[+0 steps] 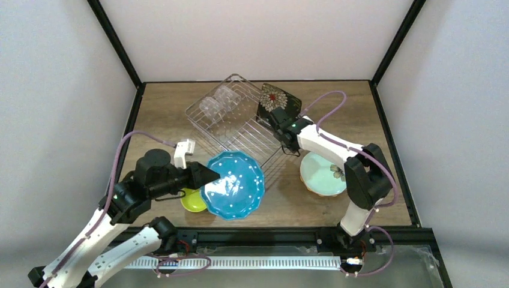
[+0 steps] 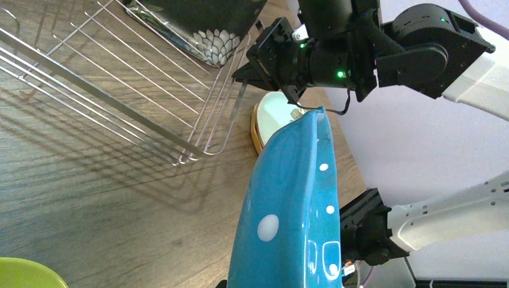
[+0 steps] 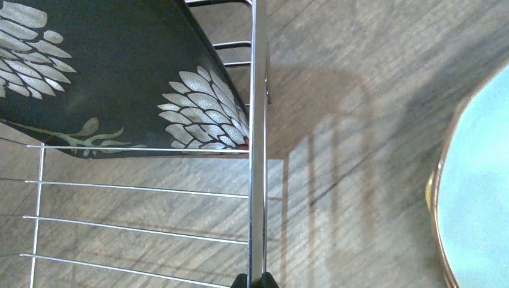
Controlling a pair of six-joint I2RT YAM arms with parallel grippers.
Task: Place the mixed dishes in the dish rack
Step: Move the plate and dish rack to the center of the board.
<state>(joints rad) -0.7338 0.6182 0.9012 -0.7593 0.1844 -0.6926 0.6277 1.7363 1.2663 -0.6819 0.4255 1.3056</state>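
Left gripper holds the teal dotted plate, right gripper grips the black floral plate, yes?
No: the right gripper is shut on the dish rack rim wire, not the black floral plate, per the right wrist view. The left gripper does hold the teal dotted plate.

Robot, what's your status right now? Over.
Left jaws gripping teal plate, tilted, beside dish rack. Right jaws shut on rack's rim wire. Black floral plate, glass already racked. Nothing between plate and rack.

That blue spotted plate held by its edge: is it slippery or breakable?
Probably slippery: the teal plate shines with a glossy glaze. It looks stiff and ceramic, so it is likely breakable if dropped. Held at one rim by the left fingers, it may tilt.
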